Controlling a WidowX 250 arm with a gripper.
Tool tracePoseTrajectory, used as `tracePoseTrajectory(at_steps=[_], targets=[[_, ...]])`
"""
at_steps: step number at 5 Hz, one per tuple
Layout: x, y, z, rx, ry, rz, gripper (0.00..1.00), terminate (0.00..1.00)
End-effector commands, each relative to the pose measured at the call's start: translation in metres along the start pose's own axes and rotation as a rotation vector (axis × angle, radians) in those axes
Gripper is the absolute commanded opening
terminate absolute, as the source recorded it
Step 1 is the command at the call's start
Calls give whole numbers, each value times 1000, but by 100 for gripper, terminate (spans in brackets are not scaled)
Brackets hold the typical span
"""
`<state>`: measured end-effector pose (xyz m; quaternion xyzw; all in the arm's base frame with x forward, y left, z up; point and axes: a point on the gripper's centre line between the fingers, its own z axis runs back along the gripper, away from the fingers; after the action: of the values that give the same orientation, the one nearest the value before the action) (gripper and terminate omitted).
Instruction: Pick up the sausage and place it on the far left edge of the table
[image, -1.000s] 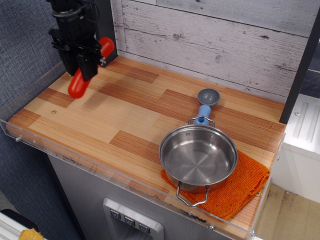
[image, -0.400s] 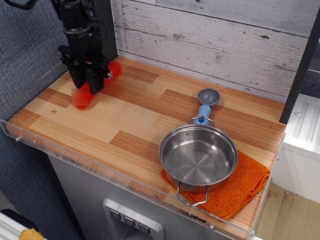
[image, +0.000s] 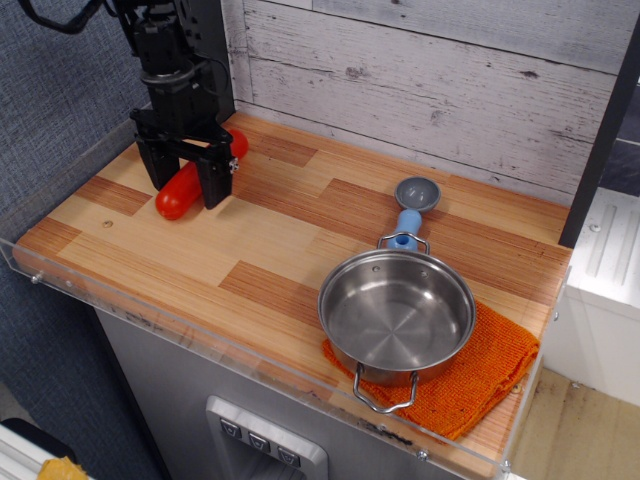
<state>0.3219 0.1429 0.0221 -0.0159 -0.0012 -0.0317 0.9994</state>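
The red-orange sausage lies on the wooden table near its far left side, pointing diagonally toward the back wall. My black gripper is down over it, its two fingers spread wide on either side of the sausage's middle, tips close to the tabletop. The jaws look open and no longer press on the sausage. The sausage's middle is partly hidden behind the fingers.
A steel pan stands at the front right on an orange knitted cloth. A blue-handled grey scoop lies behind the pan. A clear acrylic rim runs along the table's front and left edges. A plank wall stands behind.
The gripper has come down from above the table with the sausage, set it on the wood at the left, and its fingers have spread apart.
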Motion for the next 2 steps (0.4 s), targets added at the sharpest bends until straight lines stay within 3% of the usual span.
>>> tracePoseTrajectory(at_steps=[1,2], targets=[[-20,-28,100,123,-119,-34,100,0],[-32,-68,147,167,-192,-59,100,0]])
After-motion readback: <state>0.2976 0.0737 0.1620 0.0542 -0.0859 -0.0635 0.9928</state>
